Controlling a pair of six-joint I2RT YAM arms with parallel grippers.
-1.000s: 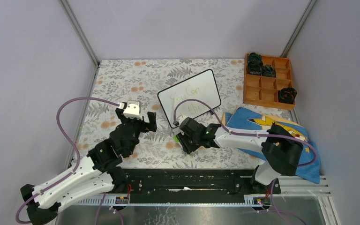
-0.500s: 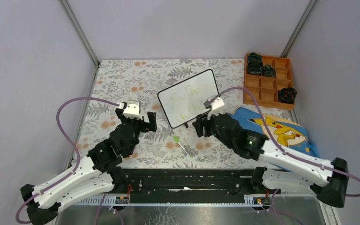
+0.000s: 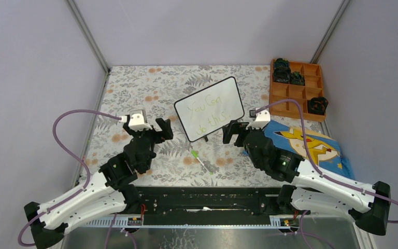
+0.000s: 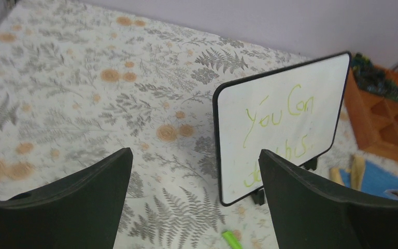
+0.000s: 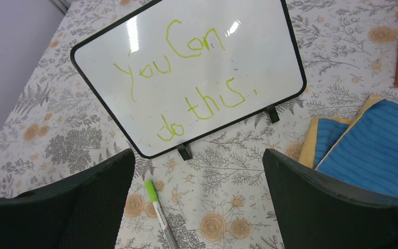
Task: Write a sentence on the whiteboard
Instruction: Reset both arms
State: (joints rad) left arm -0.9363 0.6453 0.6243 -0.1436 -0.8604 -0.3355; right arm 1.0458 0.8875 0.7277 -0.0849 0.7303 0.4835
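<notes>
**Sentence on board; marker down, both grippers empty**

The whiteboard (image 3: 210, 108) is propped on its small black feet near the middle of the floral table (image 3: 134, 88), turned at an angle, its face toward the arms. The sentence (image 5: 202, 104) is written on it in thin light-green strokes, two lines: "You Can" above, "do this." below. All words are legible in the right wrist view, with a dot after the last.

A green-tipped marker (image 5: 158, 212) is lying flat on the table just in front of the board's lower edge, touched by nothing. Whether it is capped cannot be told.

The left gripper (image 4: 194, 202) is held off to the board's left, jaws spread wide, nothing between them. The right gripper (image 5: 197, 207) is poised near the board's right corner, jaws likewise wide apart and empty.

The writing is judged complete; nothing more appears to be left.
</notes>
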